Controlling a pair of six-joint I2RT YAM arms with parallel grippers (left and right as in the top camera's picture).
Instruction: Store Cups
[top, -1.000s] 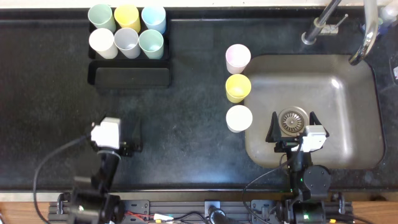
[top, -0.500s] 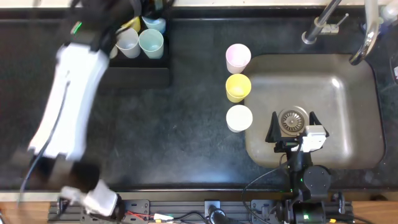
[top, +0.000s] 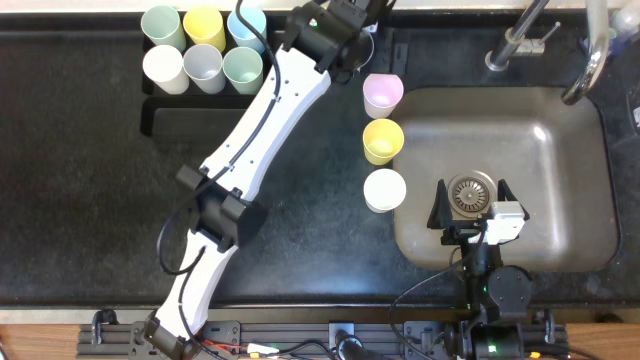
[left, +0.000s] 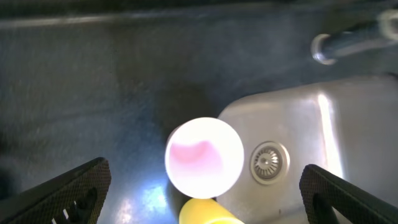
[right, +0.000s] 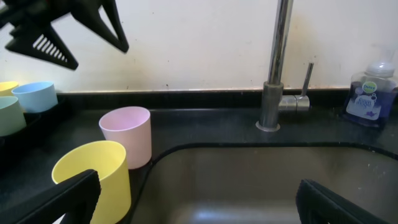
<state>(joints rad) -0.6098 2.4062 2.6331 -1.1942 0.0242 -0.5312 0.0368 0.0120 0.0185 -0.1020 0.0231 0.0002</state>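
End effector (left: 205, 169) — now over round cup (top: 382, 92)

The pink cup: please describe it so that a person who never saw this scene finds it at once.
Find the steel sink in the dark counter. Three cups stand in a row along its left rim. The pink cup is the one nearest the back wall; the yellow cup and the white cup come after it.

Bare counter (top: 320, 200) around pink cup (top: 382, 92), yellow cup (top: 382, 141) just beside.
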